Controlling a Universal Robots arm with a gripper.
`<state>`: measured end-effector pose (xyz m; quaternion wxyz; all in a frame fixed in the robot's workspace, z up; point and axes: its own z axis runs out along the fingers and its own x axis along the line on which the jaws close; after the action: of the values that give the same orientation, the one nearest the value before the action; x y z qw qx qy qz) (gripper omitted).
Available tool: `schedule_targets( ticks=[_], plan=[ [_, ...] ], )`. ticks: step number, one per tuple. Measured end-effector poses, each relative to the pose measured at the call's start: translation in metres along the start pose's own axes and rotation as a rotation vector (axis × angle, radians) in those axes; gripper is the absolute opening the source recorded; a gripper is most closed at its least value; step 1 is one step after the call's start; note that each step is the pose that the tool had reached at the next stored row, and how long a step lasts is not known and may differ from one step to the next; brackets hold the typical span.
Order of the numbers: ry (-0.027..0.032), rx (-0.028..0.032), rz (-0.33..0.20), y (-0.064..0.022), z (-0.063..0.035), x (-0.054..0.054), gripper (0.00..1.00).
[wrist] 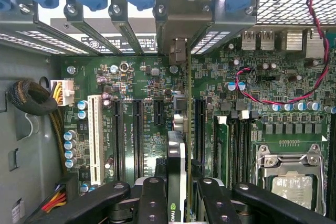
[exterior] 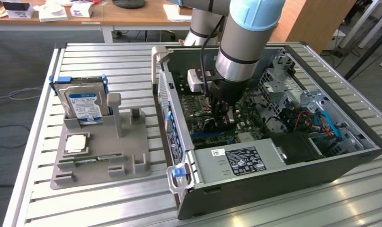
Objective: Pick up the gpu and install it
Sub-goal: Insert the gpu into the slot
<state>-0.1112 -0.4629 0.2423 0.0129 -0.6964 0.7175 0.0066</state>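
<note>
gpu: pinched edge-on in my gripper, inside the open computer case
Placement: bracket toward the rear slot openings, card lined over a motherboard slot so it can seat

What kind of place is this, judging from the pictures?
Probably a robotics lab or test workshop: an open computer case lies on a slatted metal table, a grey parts fixture holds a hard drive, and wooden desks stand behind.

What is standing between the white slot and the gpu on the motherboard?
In the wrist view, three empty black slots stand between the white slot and the gpu, which the gripper holds edge-on.
</note>
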Motion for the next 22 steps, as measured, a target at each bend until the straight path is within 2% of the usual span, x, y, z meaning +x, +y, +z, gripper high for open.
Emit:
schedule_targets(
  ticks=[22],
  plan=[
    [-0.0002,0.0001,0.000,0.0000,0.0014,0.0000,0.27]
  ],
)
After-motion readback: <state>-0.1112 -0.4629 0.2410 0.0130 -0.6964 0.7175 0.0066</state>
